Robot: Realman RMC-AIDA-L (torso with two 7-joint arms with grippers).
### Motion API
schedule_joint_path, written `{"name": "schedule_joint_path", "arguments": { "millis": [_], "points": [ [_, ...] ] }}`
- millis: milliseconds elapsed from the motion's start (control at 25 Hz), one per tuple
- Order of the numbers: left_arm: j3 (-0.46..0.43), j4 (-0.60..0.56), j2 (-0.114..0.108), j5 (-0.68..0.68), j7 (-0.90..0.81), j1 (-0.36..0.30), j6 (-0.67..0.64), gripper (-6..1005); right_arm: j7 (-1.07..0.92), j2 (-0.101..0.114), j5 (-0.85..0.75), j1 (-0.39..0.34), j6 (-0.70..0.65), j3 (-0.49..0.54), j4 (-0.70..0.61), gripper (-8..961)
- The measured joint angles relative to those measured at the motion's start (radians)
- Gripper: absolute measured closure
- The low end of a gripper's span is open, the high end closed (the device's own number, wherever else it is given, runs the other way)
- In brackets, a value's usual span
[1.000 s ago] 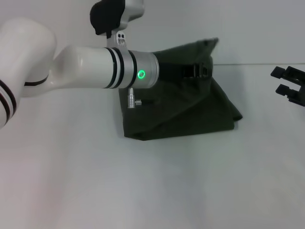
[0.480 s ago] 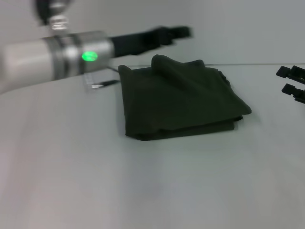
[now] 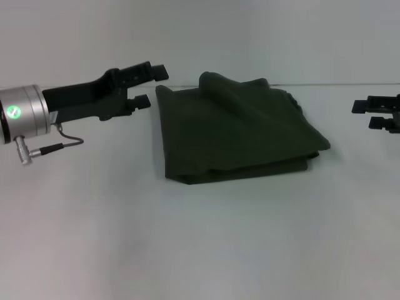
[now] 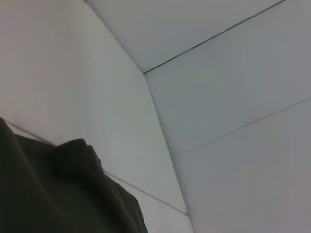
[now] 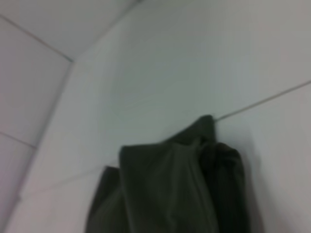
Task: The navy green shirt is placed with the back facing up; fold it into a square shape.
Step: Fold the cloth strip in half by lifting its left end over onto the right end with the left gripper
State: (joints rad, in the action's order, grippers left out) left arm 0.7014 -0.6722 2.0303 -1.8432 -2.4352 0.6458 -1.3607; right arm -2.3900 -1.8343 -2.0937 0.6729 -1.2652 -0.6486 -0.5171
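Shirt first: the dark green shirt lies folded in the middle of the head view, a bit above the center, on the white table. It makes a rough square with layers showing along its lower edge. A soft bump of cloth sticks up at its top edge, near the back of the table. The left gripper is in the upper left of the frame, just beside the shirt's top left corner but not touching it. Its two black fingers are spread apart with a gap between them, and they hold nothing. A silver ring with a green light sits on the arm behind it, and a thin grey cable hangs under the ring. The right gripper is at the far right edge of the frame, well apart from the shirt. Its fingers are spread too and hold nothing. Both wrist views show a part of the green shirt against the white table and wall.
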Motion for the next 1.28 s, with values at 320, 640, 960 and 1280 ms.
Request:
{"name": "schedule_joint_path", "arguments": {
  "millis": [320,640,960,1280],
  "points": [
    [-0.003,-0.008,0.017,-0.003,0.026,-0.014,-0.014,38,-0.152,-0.005,-0.226,0.190,0.125,-0.060,-0.014,191],
    [-0.007,-0.010,0.026,0.005,0.027,-0.018,-0.015,37,-0.234,-0.064,-0.306,0.298,0.332,-0.183,0.015,191],
    [-0.003,-0.006,0.029,0.004,0.021,-0.018,-0.009,37,-0.239,-0.092,-0.308,0.343,0.365,-0.240,0.055,191],
    [-0.007,-0.003,0.036,0.006,0.016,-0.017,-0.013,38,-0.266,-0.087,-0.310,0.347,0.369,-0.297,0.092,192]
  ]
}}
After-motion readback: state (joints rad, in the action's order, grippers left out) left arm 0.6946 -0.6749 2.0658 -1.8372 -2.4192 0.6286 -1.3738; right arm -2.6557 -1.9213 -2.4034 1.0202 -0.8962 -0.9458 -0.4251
